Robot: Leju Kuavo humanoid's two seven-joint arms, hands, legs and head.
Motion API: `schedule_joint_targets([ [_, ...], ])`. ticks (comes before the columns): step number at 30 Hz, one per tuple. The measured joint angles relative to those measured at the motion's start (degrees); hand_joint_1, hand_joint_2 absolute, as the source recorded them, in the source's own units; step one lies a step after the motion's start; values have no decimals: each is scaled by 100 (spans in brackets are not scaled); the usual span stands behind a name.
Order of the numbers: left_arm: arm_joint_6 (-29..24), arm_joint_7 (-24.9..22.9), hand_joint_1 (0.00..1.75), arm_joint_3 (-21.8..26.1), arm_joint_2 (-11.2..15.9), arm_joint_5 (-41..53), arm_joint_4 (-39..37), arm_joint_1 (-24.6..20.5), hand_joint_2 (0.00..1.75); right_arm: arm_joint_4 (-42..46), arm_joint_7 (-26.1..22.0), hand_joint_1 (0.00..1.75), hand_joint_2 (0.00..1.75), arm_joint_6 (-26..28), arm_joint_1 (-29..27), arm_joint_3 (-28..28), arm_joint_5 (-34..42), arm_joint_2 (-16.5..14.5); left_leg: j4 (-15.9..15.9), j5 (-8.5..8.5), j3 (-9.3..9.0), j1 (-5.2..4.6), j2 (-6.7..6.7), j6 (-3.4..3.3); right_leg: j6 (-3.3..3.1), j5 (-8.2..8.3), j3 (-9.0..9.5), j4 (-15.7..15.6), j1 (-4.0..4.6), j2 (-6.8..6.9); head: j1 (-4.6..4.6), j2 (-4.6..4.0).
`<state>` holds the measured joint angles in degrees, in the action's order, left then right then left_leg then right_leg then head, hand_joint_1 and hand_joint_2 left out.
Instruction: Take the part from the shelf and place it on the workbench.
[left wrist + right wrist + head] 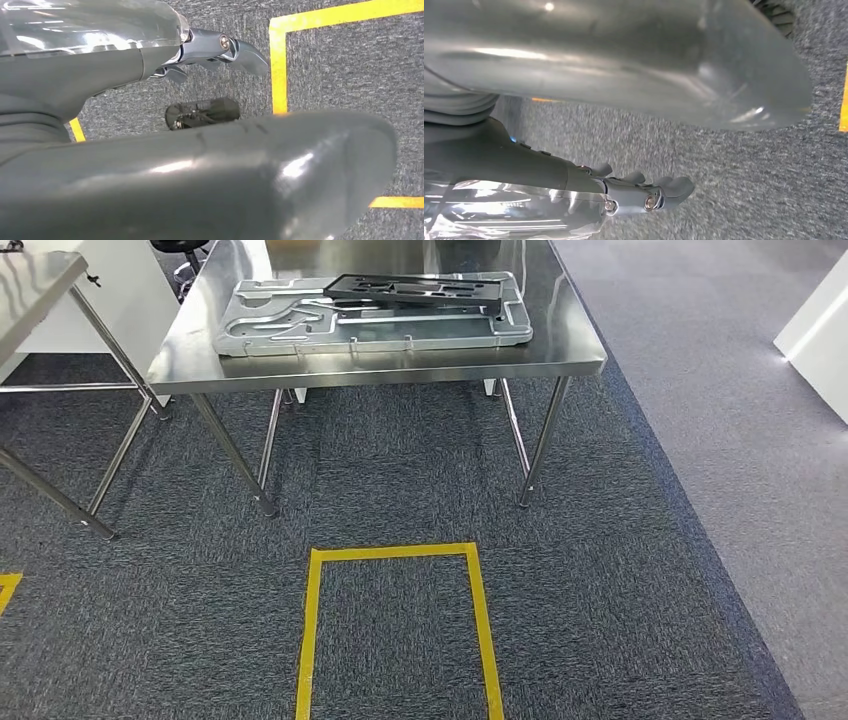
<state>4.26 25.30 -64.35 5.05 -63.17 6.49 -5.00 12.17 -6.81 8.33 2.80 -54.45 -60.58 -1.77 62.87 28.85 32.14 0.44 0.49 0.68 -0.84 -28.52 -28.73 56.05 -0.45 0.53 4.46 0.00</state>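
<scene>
My left robot hand (210, 55) and right robot hand (644, 192) hang empty over carpet, fingers loosely apart. The dark part (420, 290) lies upper centre, atop a silver panel (300, 325) on the steel surface (560, 345), apparently delivered.

We record a black part (415, 288) on a silver tray (370, 325), both on a mirror-bright steel table (380, 365). Carpet (400, 490) is dark grey with pale flecks, lighter grey to the right; yellow tape (395, 553) outlines a rectangle. Left hand (220, 50) and right hand (644, 192) are grey, with shiny metal screws.
</scene>
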Motion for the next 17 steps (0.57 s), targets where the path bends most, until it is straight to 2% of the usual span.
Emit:
schedule_joint_targets([
  [1,0,1,0,0,3,0,0,-2,0,0,4,0,131,-16,4,-30,18,-7,-334,-77,-190,-11,-4,-29,24,6,-13,9,6,-1,0,0],
  [2,1,1,0,0,6,0,0,-2,0,0,10,0,175,-30,8,-58,28,-13,-542,-96,-297,-24,-8,-59,53,13,-27,18,11,-1,0,0],
  [5,5,2,0,0,8,0,0,5,0,1,46,0,175,-88,20,-121,51,-17,-661,-107,-290,-22,-7,-143,159,31,-51,30,17,-2,0,0],
  [6,10,4,0,0,7,0,0,4,0,1,61,0,175,-114,22,-136,63,-16,-686,-131,-285,-7,-4,-181,190,-24,-82,96,16,-8,-1,0],
  [7,19,8,0,0,7,0,0,1,0,1,77,0,175,-138,24,-152,74,-15,-712,-156,-278,7,0,-219,216,-148,-166,274,13,-15,-1,0],
  [8,28,11,0,0,6,0,0,-1,0,1,92,0,175,-152,24,-169,81,-15,-724,-174,-266,10,6,-249,235,-331,-314,582,1,-23,-1,0],
  [10,44,9,0,0,6,-1,0,-1,0,0,145,0,175,-148,20,-200,75,-16,-721,-189,-226,-4,13,-286,275,-693,-703,1370,-27,-32,-1,0],
  [11,48,-6,0,0,6,-2,0,1,0,0,180,0,175,-135,14,-211,64,-15,-715,-192,-213,-10,15,-297,308,-751,-829,1628,-50,-33,-1,0],
  [12,50,-26,0,0,6,-2,0,2,0,0,216,0,175,-122,9,-220,51,-14,-703,-192,-205,-10,14,-301,346,-693,-852,1677,-77,-33,-2,0],
  [13,50,-48,0,0,5,-3,0,3,44,0,250,0,131,-112,7,-227,38,-11,-679,-186,-199,-3,10,-296,388,-524,-757,1484,-110,-32,-2,0],
  [15,50,-82,0,2,4,-2,0,2,131,0,281,0,44,-122,12,-235,21,-8,-591,-147,-174,2,1,-263,467,-141,-380,714,-179,-29,-2,0],
  [16,47,-98,0,7,5,-2,0,-2,175,0,286,0,0,-142,19,-240,20,-7,-530,-111,-149,-7,-3,-234,459,-23,-234,393,-196,-38,-1,0],
  [17,46,-106,0,9,6,-2,0,-3,175,0,286,0,0,-153,22,-242,20,-8,-498,-93,-135,-13,-4,-219,461,21,-158,229,-207,-41,0,0],
])
